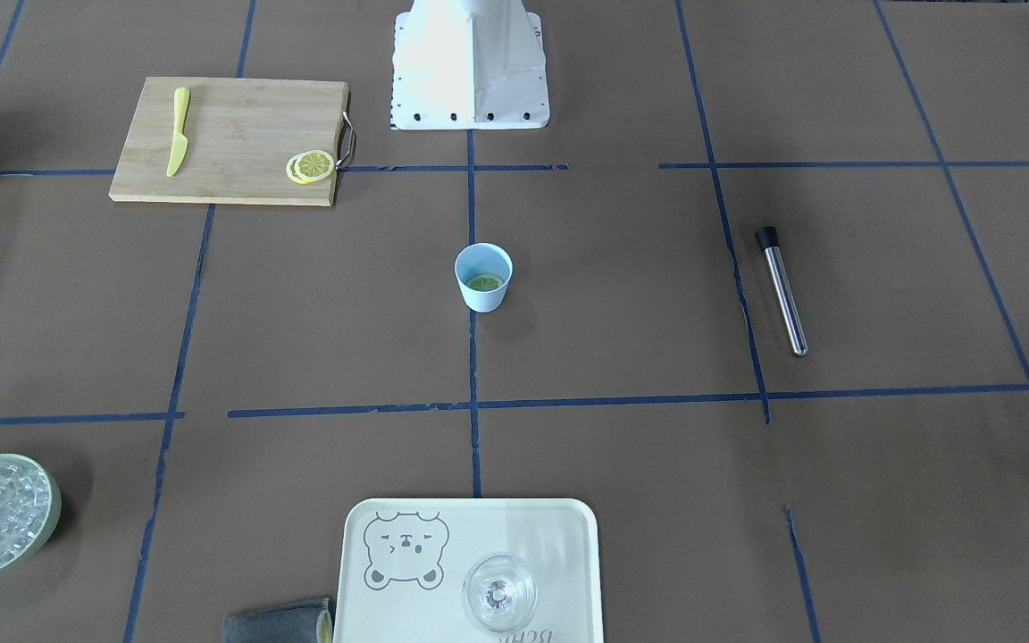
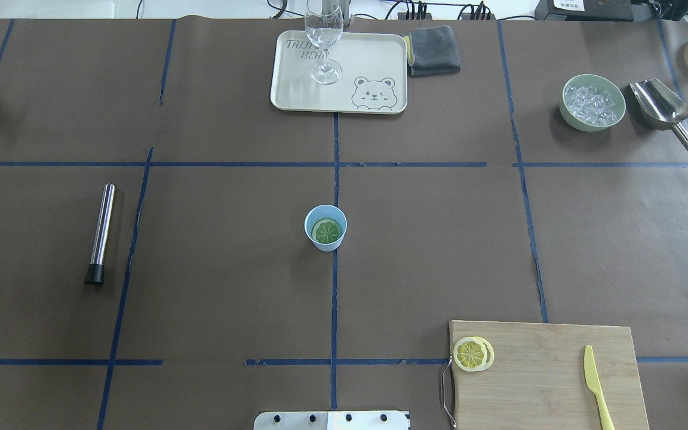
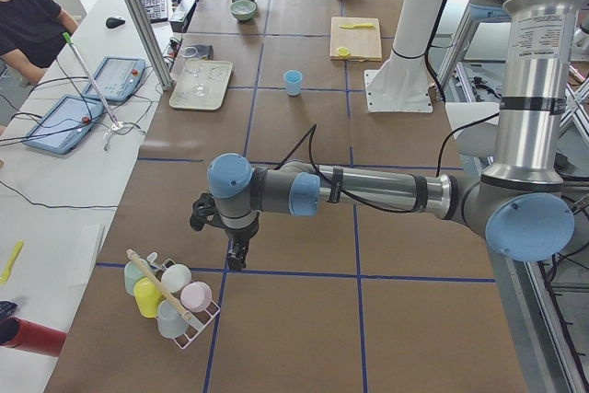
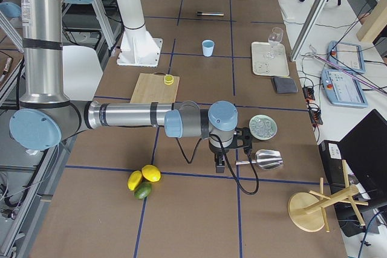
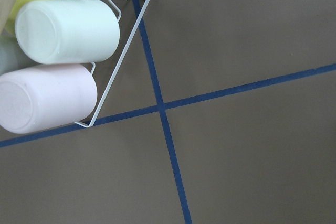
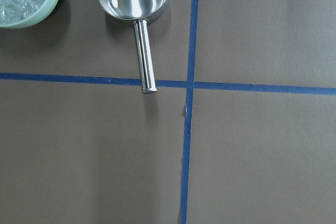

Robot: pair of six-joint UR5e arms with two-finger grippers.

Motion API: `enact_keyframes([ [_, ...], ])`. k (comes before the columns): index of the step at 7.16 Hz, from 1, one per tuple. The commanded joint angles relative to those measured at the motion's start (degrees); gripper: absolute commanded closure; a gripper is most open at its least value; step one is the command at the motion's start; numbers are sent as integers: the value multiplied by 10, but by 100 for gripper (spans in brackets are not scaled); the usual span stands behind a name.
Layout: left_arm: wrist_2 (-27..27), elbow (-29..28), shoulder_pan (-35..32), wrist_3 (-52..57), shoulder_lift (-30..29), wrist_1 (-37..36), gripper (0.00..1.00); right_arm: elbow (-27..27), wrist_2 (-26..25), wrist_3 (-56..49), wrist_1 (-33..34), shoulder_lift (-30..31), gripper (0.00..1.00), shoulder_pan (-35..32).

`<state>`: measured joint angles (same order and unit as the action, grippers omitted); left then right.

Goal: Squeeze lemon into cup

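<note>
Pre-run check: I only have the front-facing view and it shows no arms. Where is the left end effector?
Observer: The left end effector hangs above a tape crossing beside a rack of cups, at the table's end and far from the cup. I cannot tell whether it is open or shut.
Operator: And the right one?
Observer: The right end effector is at the opposite end, next to a metal scoop and near the bowl of ice.
Operator: Something greenish is in the cup. What is it?
Observer: The overhead view shows a round green slice with segments, lying inside it.
</note>
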<state>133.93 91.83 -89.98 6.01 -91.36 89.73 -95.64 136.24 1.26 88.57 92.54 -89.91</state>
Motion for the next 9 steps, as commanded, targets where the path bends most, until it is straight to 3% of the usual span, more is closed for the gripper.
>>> enact_keyframes([
  [1, 6, -19, -29, -7, 0, -1, 0, 5, 4, 1, 0, 4, 0, 0],
  [9, 6, -17, -31, -46, 1, 4, 0, 5, 2, 0, -1, 3, 0, 0],
])
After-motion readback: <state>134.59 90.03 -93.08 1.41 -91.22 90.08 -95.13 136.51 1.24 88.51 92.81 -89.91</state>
